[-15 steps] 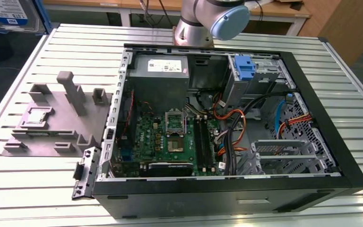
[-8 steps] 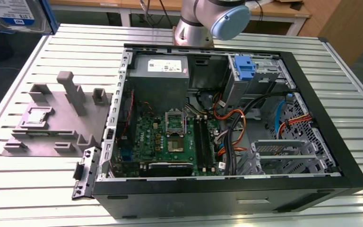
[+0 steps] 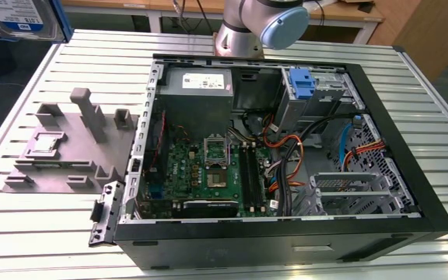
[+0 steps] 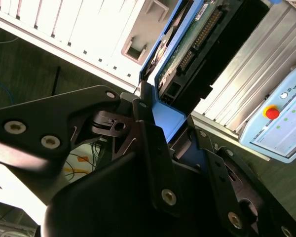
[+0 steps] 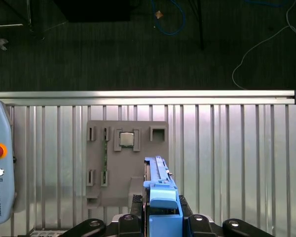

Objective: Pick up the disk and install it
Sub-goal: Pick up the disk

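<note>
The disk [image 3: 20,17] is hanging in the air outside the open computer case [image 3: 286,248], well apart from it, up beyond the case's far corner on the exterior view's left, with its white-and-blue label facing the exterior camera. In the second wrist view the disk [image 4: 187,44] is showing its green circuit board and connector edge inside the blue carrier frame. In the first wrist view the disk [image 5: 160,195] is standing edge-on, with the blue frame toward the camera.

The gripper [image 5: 163,220] is holding it. In the second wrist view the gripper [image 4: 165,126] is narrowed onto the carrier, and its black fingers [image 4: 150,143] are pressing the blue frame from both sides.

Below the disk, a grey parts fixture [image 5: 113,168] is lying on the slatted metal table [image 5: 237,148]. The fixture [image 3: 60,154] is just beside the case on the exterior view's left, and a square chip [image 5: 127,139] is sitting in one of its pockets.

Inside the case:
- An empty metal drive cage [image 3: 349,192] is sitting in the near corner on the exterior view's right.
- A blue bracket [image 3: 302,81] is topping the cage at the far wall.
- The grey power supply [image 3: 196,86] is occupying the far corner beside that bracket.
- The green motherboard [image 3: 200,169] is lying on the case floor.

The arm's base [image 3: 244,29] is standing just behind the case's far wall.
</note>
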